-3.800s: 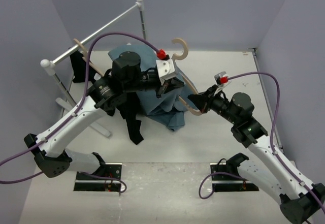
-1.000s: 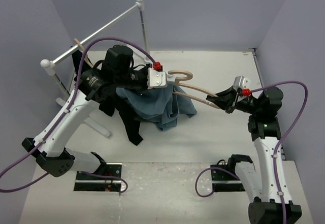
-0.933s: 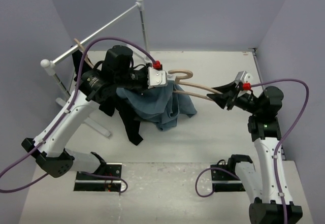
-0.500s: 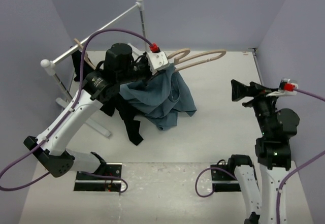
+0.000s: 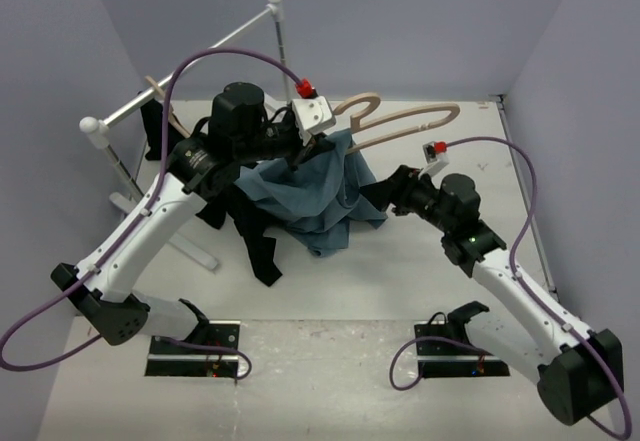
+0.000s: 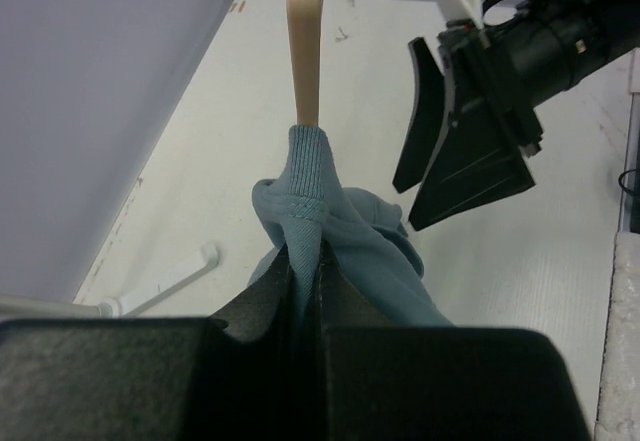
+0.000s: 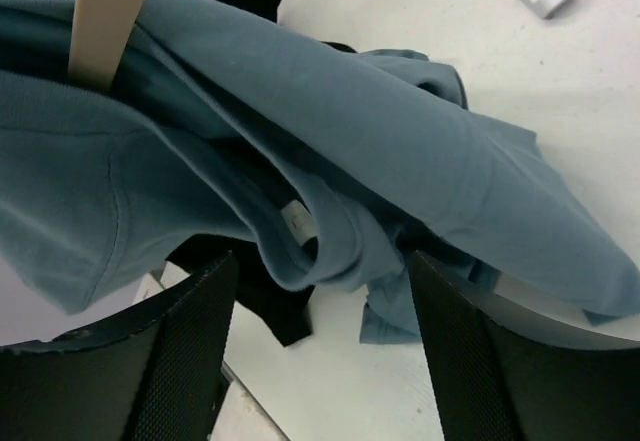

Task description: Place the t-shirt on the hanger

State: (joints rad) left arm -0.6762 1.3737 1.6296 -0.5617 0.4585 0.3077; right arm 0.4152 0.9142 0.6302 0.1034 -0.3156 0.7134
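t-shirt (image 5: 310,193) is bunched and half lifted. The top is gathered at the left arm and the rest sags onto the tabletop (image 5: 430,271), partly over the black garment (image 5: 258,249).

hanger (image 6: 303,61): one arm runs into the shirt and comes out through a ribbed opening. The hook and the other arm stick out bare toward the back right, so by my read it's only partly dressed.

left gripper (image 6: 305,266): jaws pinched together on a fold of shirt right where the hanger arm exits. That likely pins cloth and frame together, so the hanger stays raised and can't slide back out. Can't tell if the wood itself is inside the pinch.

right gripper (image 5: 382,193): jaws spread wide, holding nothing, nose just beside the shirt's right side. Its wrist view looks straight at a rolled hem/neck edge with the tag showing between the jaws. Probably lining up to grab that edge and drag it over the bare arm.

Risk: grabbing several layers and pulling the shirt off the threaded side.
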